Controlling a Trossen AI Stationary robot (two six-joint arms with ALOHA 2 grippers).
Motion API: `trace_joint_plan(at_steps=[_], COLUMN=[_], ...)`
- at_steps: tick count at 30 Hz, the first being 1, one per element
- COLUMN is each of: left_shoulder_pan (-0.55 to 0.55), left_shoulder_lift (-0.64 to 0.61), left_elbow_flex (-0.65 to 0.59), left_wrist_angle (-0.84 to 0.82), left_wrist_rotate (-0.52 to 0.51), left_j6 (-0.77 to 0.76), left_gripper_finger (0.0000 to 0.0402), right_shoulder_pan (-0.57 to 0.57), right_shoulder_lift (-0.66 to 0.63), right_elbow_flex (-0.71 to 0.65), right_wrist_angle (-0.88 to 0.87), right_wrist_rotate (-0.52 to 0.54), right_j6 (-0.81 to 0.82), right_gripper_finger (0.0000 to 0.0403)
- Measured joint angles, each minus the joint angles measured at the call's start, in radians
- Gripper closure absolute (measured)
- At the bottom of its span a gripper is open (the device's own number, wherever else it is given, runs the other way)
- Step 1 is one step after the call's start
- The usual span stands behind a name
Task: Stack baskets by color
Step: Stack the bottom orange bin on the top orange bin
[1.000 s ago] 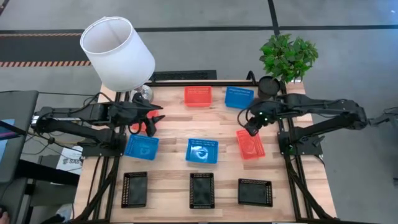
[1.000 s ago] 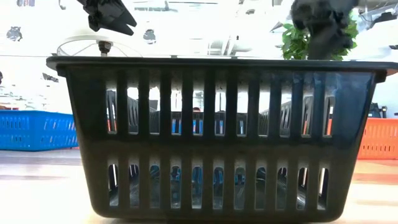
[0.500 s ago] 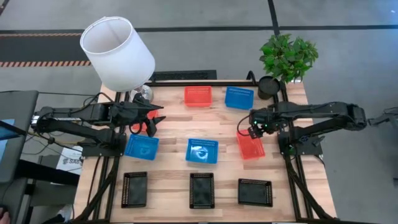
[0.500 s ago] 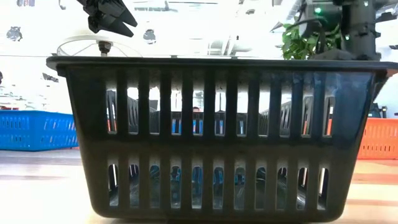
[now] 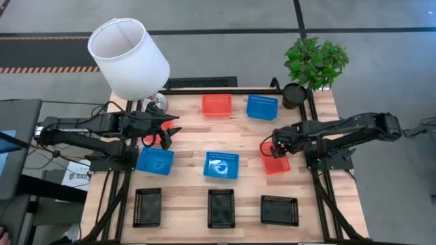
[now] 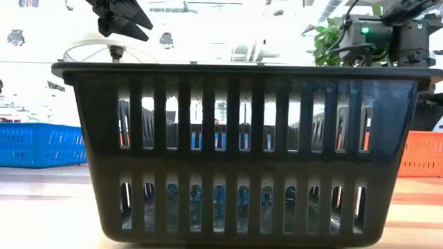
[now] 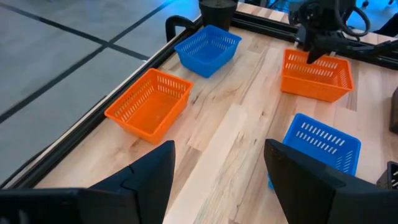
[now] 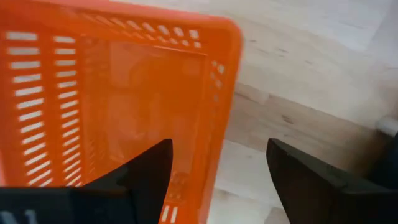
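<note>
My right gripper (image 5: 274,145) points down, open, over the far-right part of the red basket (image 5: 275,160) at the table's right. In the right wrist view the gripper (image 8: 219,144) straddles that basket's side wall (image 8: 219,93), one finger inside and one outside, with no touch showing. My left gripper (image 5: 169,131) hangs open in the air at the table's left, holding nothing (image 7: 221,155). A second red basket (image 5: 216,105) and a blue basket (image 5: 262,107) rest at the far edge. Two blue baskets (image 5: 155,160) (image 5: 221,165) sit mid-table. Three black baskets (image 5: 221,207) line the near edge.
A white lampshade (image 5: 129,58) stands at the far left corner and a potted plant (image 5: 315,62) at the far right. Bare wood lies between the basket rows (image 5: 204,136). The low view is mostly filled by the near black basket (image 6: 242,152).
My right gripper has come down onto the right-hand red basket's far-right part and rolled about its own axis as it sank. The basket has stayed where it was, and my left arm has kept still.
</note>
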Motion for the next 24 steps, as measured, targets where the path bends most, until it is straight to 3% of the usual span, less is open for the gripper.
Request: trace_joint_plan(at_steps=[3, 6, 13, 19, 24], left_shoulder_pan=[0.000, 0.000, 0.000, 0.000, 0.000], left_shoulder_lift=[0.000, 0.000, 0.000, 0.000, 0.000], left_elbow_flex=[0.000, 0.000, 0.000, 0.000, 0.000], left_wrist_angle=[0.000, 0.000, -0.008, -0.070, -0.089], left_wrist_rotate=[0.000, 0.000, 0.000, 0.001, 0.017], left_j6=[0.000, -0.005, -0.009, -0.057, -0.072], left_gripper_finger=[0.0166, 0.0166, 0.0166, 0.0166, 0.0166], right_shoulder_pan=[0.001, 0.000, -0.002, -0.001, -0.003], right_shoulder_lift=[0.000, 0.000, 0.000, -0.006, -0.033], right_elbow_flex=[0.000, 0.000, 0.000, 0.029, 0.154], right_wrist_angle=[0.013, 0.011, 0.013, 0.005, 0.009], right_wrist_rotate=[0.000, 0.000, -0.008, -0.010, 0.048], right_j6=[0.013, 0.020, 0.016, 0.035, 0.006], right_gripper_finger=[0.0151, 0.0198, 0.0375, 0.0387, 0.0394])
